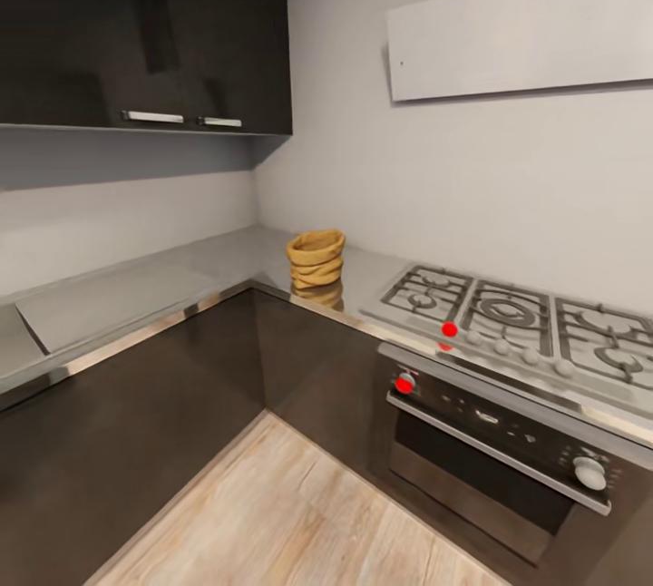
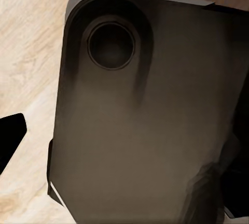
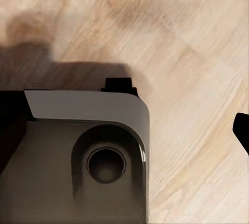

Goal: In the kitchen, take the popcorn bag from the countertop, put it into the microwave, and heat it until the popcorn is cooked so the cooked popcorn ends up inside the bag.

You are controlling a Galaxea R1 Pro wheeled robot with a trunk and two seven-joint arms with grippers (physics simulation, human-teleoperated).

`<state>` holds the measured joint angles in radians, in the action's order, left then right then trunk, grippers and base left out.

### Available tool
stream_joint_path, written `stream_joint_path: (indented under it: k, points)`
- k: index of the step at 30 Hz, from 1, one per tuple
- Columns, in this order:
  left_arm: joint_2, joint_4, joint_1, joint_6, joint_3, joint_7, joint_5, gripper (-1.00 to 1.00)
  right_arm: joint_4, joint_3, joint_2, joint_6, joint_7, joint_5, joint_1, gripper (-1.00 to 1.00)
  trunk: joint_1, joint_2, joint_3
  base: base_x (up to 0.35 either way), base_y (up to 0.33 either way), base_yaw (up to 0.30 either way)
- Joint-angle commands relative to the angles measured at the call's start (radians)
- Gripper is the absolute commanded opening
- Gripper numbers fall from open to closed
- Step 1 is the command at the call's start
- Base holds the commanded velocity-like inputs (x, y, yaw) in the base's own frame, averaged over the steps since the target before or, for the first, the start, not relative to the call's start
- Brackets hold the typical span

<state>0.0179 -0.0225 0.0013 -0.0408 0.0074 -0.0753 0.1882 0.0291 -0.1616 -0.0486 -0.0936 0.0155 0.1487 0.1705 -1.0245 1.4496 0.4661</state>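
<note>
popcorn bag (image 1: pixel 316 258) upright near the worktop (image 1: pixel 136 291) inner corner, just left of the hob (image 1: pixel 517 318). looks soft, light, crushable; likely pinch the rolled rim. cannot tell either claw's state.

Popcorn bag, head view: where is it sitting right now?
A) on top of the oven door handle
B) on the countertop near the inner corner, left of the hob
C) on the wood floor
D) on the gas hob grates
B: the popcorn bag stands upright on the grey countertop by the corner, apart from the gas hob to its right, with its reflection in the slab below it.
</note>
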Motion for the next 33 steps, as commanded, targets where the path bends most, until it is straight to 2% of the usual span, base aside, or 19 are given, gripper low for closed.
stream_joint_path:
  k: [1,33]
  points:
    - [0.0,-0.001,0.0,-0.001,0.0,-0.005,0.008,1.0,0.003,-0.009,-0.001,-0.007,0.002,0.01,0.001,1.0,-0.001,0.0,0.001,0.296,0.196,0.0]
    - [-0.003,-0.001,0.0,-0.01,-0.003,-0.003,0.01,1.0,0.003,-0.009,-0.009,-0.011,0.015,0.009,0.001,1.0,-0.001,0.0,0.001,0.263,0.21,0.0]
